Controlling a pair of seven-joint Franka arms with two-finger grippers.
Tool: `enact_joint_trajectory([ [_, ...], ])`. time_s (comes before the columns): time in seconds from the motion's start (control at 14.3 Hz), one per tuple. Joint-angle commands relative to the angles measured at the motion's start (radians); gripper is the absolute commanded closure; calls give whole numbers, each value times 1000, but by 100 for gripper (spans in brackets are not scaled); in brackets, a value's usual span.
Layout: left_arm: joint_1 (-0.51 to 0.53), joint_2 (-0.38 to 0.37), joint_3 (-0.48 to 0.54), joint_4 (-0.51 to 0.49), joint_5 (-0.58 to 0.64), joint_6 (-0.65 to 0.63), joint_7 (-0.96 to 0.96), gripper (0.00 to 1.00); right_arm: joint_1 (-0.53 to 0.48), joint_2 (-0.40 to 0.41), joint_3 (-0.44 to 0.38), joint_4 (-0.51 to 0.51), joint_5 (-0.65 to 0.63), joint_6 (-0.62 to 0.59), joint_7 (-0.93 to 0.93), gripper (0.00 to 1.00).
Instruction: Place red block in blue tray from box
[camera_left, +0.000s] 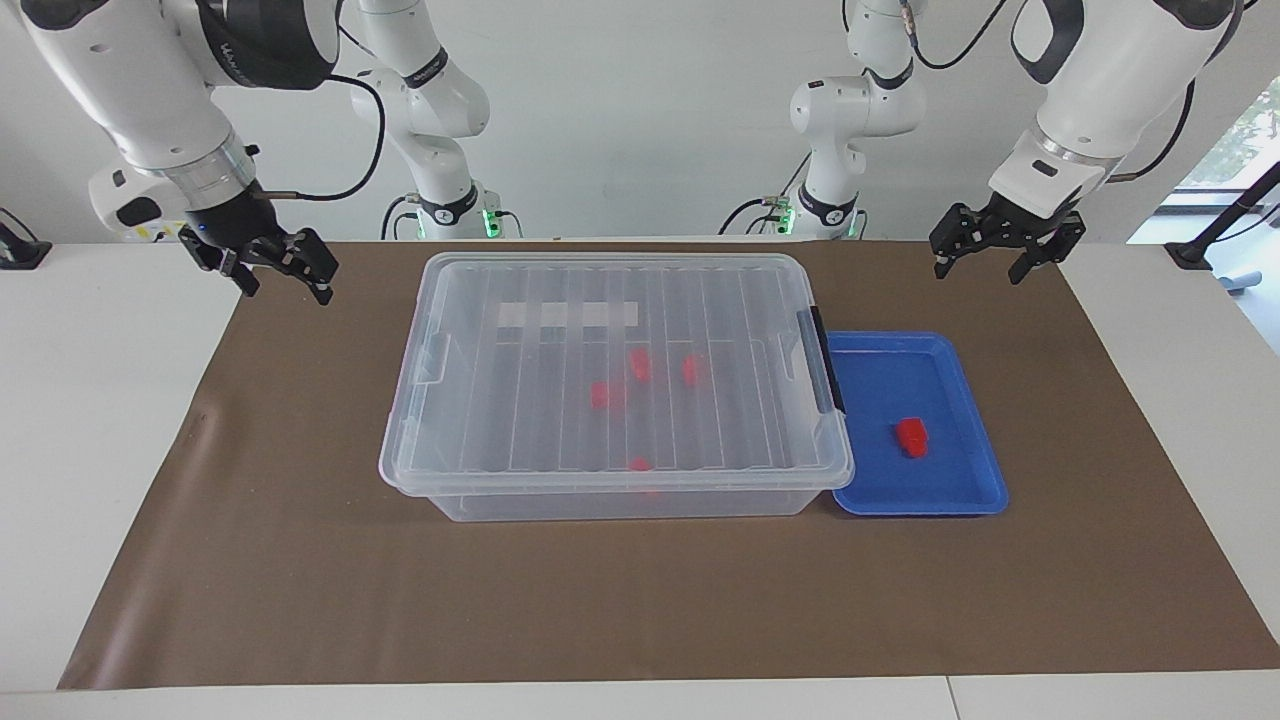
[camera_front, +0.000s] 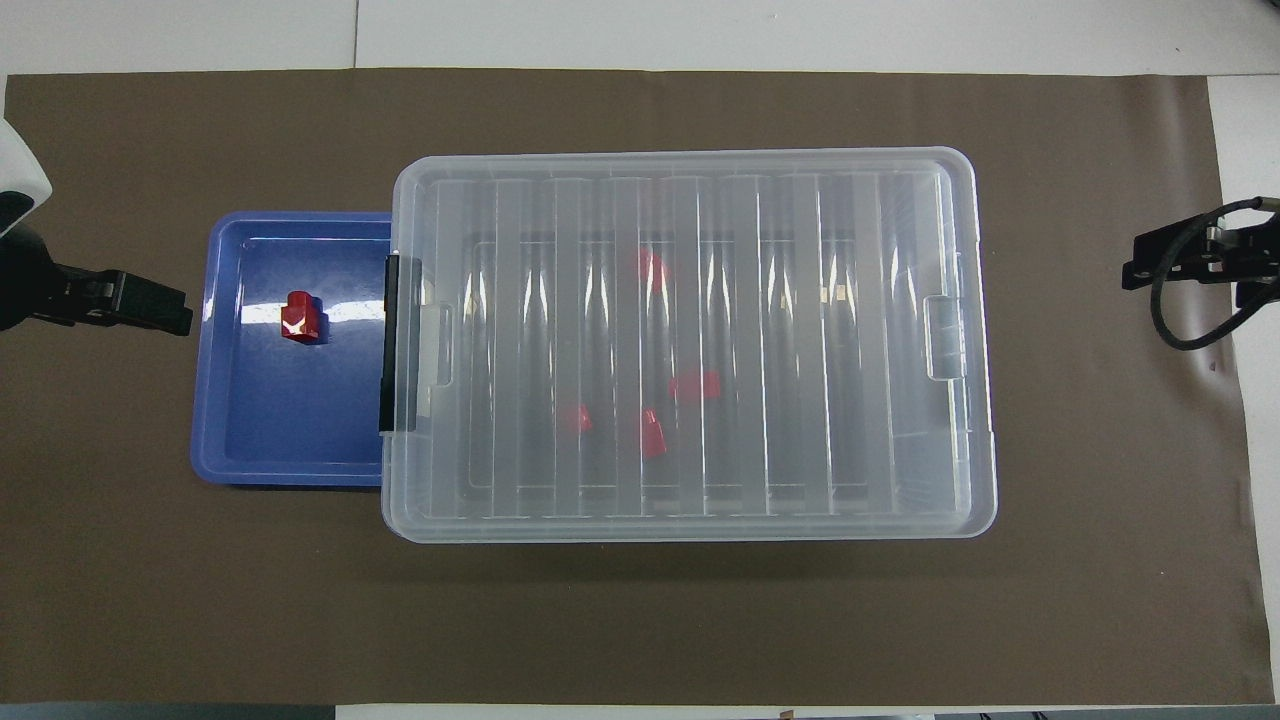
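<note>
Both arms wait, raised over the mat's robot-side corners: right gripper (camera_left: 283, 278) and left gripper (camera_left: 990, 256), fingers spread, empty. Mid-mat sits the lidded box (camera_left: 615, 375); touching its left-arm end, the blue tray (camera_left: 975, 465) carries the red block (camera_left: 911, 437).

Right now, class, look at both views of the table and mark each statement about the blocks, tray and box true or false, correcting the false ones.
1. One red block lies in the blue tray. True.
2. The box stands open with its lid off. False: the ribbed clear lid is on it.
3. Four red blocks show through the lid. True.
4. The left tool holds a red block. False: it is open and empty, up over the brown mat.
5. The right tool rests on the box. False: it hangs open beside it.
</note>
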Motion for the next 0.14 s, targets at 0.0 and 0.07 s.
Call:
enact_joint_trajectory([
  [0.0, 6, -13, -1, -16, -15, 10, 8, 0, -3, -13, 6, -13, -8, -1, -24, 0],
  [0.07, 6, -13, -1, -16, -15, 10, 8, 0, -3, -13, 6, -13, -8, -1, -22, 0],
])
